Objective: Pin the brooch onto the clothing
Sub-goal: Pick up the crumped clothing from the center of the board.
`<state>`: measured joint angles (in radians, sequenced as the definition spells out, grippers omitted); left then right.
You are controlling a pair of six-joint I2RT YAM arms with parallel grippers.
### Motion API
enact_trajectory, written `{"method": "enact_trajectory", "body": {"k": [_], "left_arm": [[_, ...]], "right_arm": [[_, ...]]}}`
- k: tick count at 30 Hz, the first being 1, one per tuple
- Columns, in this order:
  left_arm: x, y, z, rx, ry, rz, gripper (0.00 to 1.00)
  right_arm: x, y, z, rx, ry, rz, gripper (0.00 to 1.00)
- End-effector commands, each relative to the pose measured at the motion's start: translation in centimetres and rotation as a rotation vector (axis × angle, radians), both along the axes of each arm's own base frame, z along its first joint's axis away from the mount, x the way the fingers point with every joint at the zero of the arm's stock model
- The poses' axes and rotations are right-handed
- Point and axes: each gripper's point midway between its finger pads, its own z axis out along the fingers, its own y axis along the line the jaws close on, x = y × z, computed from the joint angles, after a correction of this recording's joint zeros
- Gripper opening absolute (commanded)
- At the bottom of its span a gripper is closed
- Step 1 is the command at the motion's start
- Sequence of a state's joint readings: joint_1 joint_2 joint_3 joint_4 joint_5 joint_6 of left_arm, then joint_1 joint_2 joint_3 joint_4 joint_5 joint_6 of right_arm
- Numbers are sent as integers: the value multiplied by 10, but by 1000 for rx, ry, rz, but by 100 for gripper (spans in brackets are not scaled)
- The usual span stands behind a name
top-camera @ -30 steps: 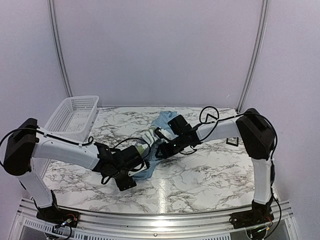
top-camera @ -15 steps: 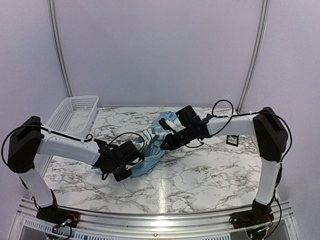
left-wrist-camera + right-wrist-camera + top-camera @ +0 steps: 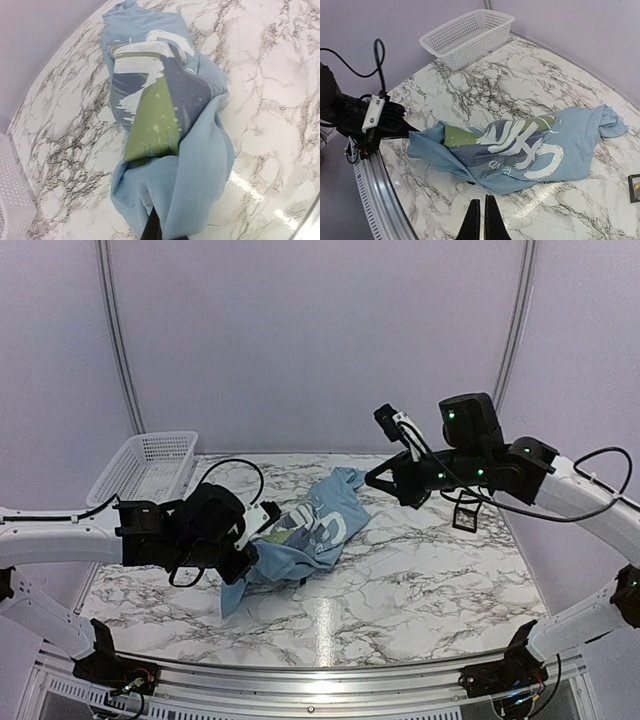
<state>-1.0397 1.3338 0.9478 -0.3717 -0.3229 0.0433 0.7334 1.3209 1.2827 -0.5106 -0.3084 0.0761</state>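
The left claw [image 3: 154, 229] is pressed together on the near end of the clothing [image 3: 165, 105]. Blue cloth is folded over and around its dark fingers, so only a sliver of them shows. Directly ahead of that claw the shirt runs away as a long, bunched roll with the printed front uppermost, and its far end lies flat on the marble worktop [image 3: 485, 85]. Holding one end like this looks meant to drag or lift the shirt so it can be opened out, since no flat patch is ready for pinning. The right claw [image 3: 481, 220] is also pressed together but holds nothing. It hangs well above the worktop with the shirt below and ahead of it, apparently kept clear of the cloth while the other arm has hold. The brooch shows in the right wrist view, lying in a small black case. Off to the right of the right claw, apart from the shirt, that small black case [image 3: 635, 187] sits on the marble. Farthest away, beyond the shirt from the right claw and off to the left of the left claw, stands a white mesh basket [image 3: 470, 32], well apart from the cloth. The real obstacle, by my reading, is the shirt's own crumpled folds.
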Motion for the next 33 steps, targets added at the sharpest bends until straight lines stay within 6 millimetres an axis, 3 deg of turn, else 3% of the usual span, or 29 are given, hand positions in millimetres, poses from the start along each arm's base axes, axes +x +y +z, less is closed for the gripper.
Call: {"method": "enact_trajectory", "body": {"k": [1, 6, 9, 14, 18, 21, 23, 25, 30, 33], "left_arm": [[-23, -16, 4, -74, 94, -48, 0], [-14, -28, 25, -113, 59, -28, 0], [-9, -38, 58, -178, 21, -25, 0], [-7, -48, 99, -233, -29, -48, 0], [-6, -61, 135, -279, -74, -74, 0], [-5, -68, 175, -327, -138, -98, 0], [-6, -70, 201, -361, -180, -110, 0], [-8, -71, 229, -397, -225, -128, 0], [-13, -79, 271, -437, -304, -168, 0], [-17, -89, 294, -454, -351, -195, 0]], "right_arm": [[-27, -14, -10, -36, 20, -6, 0], [-26, 1, -80, -85, 93, 31, 0], [-28, 14, -97, -80, 65, 110, 0], [-57, 36, -68, 79, -16, 345, 1], [-66, 34, -61, 125, -152, 426, 16], [-66, 29, -59, 133, -283, 464, 29], [-75, 27, -52, 193, -352, 518, 42], [-84, 24, -45, 234, -460, 561, 48], [-93, 14, -43, 246, -805, 520, 62], [-83, 10, -45, 223, -882, 448, 66]]}}
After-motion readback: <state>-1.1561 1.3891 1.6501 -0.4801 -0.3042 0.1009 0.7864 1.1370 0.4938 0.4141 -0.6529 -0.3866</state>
